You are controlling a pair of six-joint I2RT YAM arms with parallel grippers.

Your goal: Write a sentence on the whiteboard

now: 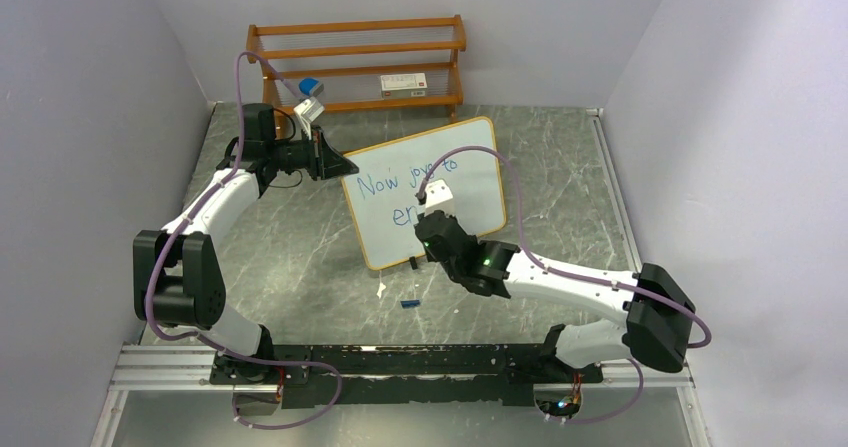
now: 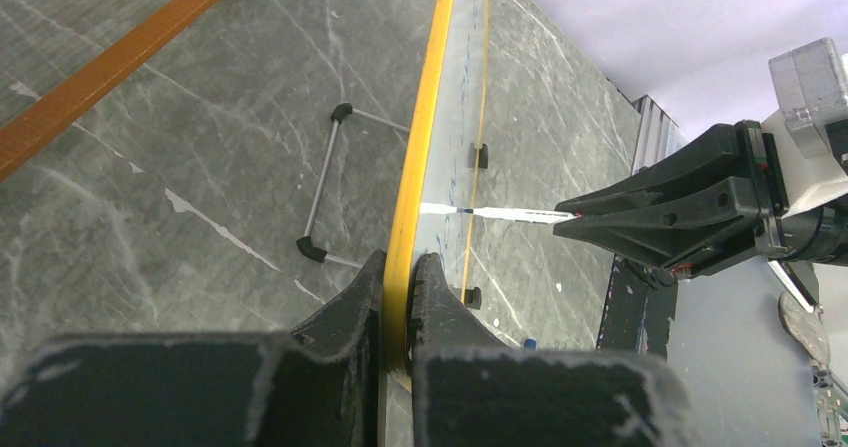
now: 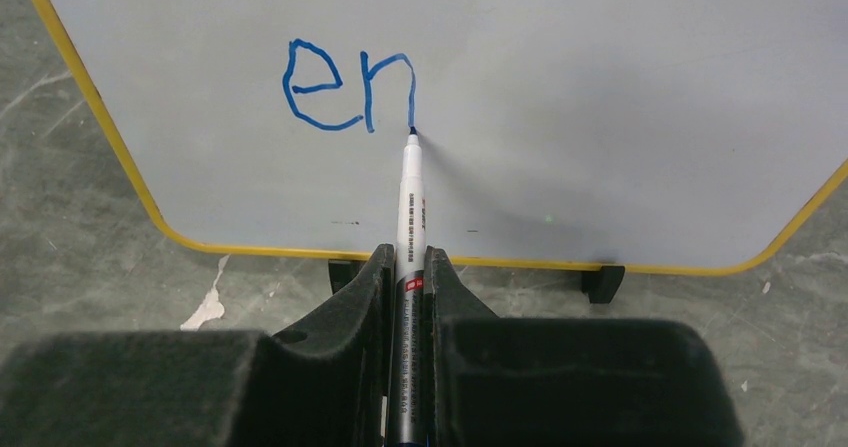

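Right hand (image 3: 406, 267), clamped on a marker (image 3: 411, 182), holds the tip to the whiteboard (image 3: 620, 97) at the foot of "en", the sentence (image 3: 368, 92) apparently mid-word in its second row. Next comes the following letter, under even pressure. Left hand (image 2: 400, 292) pinches the board's yellow frame. The board stands mid-worktop (image 1: 570, 167), on grey marbled stone, with a wooden shelf rack (image 1: 357, 62) behind it and pale walls around.
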